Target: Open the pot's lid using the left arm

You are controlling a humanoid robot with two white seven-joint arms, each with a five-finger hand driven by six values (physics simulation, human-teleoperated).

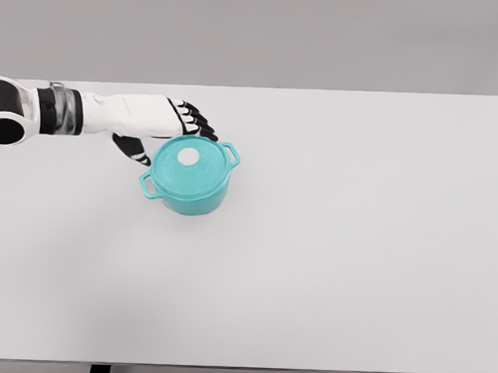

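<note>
A teal pot stands left of the frame's centre on a white worktop, its lid seated flat on the rim with a small white knob at the middle; two loop handles stick out, one toward the lower left and one toward the upper right. The left hand comes in from the left edge of the frame and sits just beside the pot on its upper-left side; its dark-tipped fingers are spread apart and hold nothing, some reaching over the far rim and the thumb curving down near the left wall of the pot, though whether any tip touches the pot I cannot tell; the right arm is not in view. Judging by its look, the pot is a stiff, enamelled piece, probably fairly heavy, with a smooth glossy skin that may be slippery; the lid looks rigid and should lift free as one piece, while the pot's own weight may keep it from shifting. The knob seems the sensible place to take hold, pinched from above between thumb and fingers; it is small and rounded, so a shallow pinch could slide off, and a pull off the vertical could drag the pot across the smooth worktop.
</note>
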